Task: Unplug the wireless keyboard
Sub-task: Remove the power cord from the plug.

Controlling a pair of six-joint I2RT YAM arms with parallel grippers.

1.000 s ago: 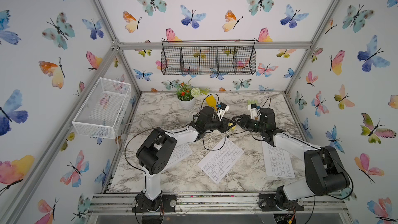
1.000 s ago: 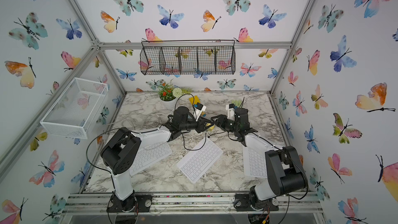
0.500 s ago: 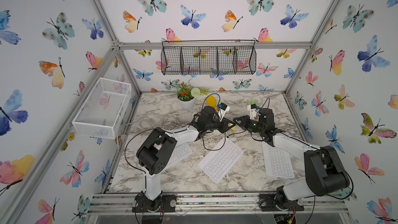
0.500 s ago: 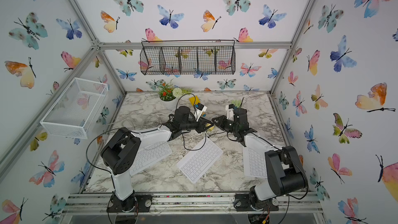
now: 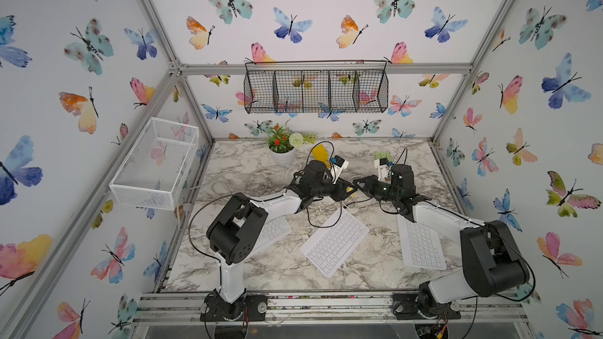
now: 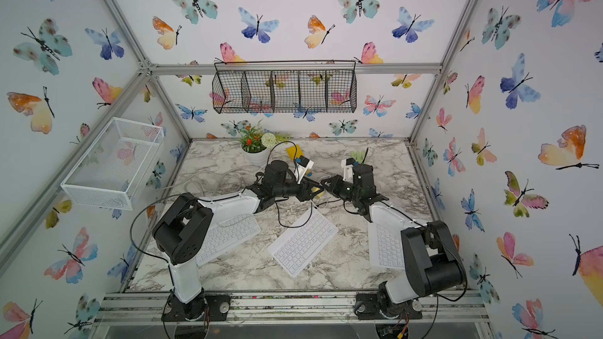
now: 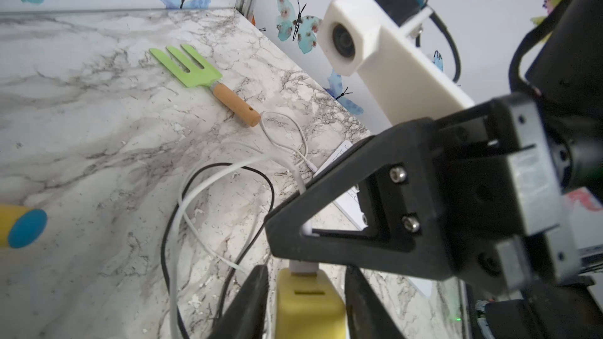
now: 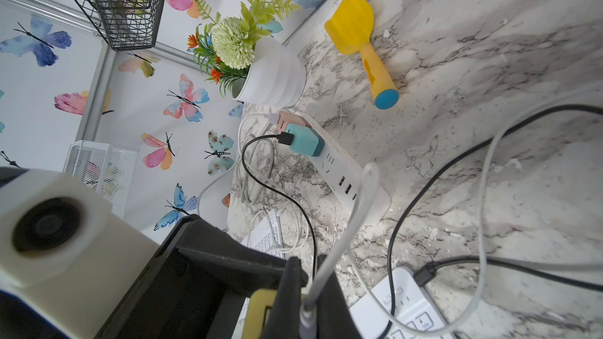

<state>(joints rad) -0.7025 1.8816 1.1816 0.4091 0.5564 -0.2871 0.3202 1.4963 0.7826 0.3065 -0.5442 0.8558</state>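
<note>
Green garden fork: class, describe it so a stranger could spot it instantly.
Find the marble table, then its back edge on the robot's right. The green garden fork lies flat there. Unlike the yellow scoop, it has three green prongs and a wooden handle.

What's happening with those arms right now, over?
Left end effector open around yellow charger. Right end effector shut on white cable. Black cable looped alongside.

White kbd (image 5: 334, 242) flat, angled mid-table; white cable (image 7: 301, 266) plugged into yellow charger (image 7: 308, 308).
</note>
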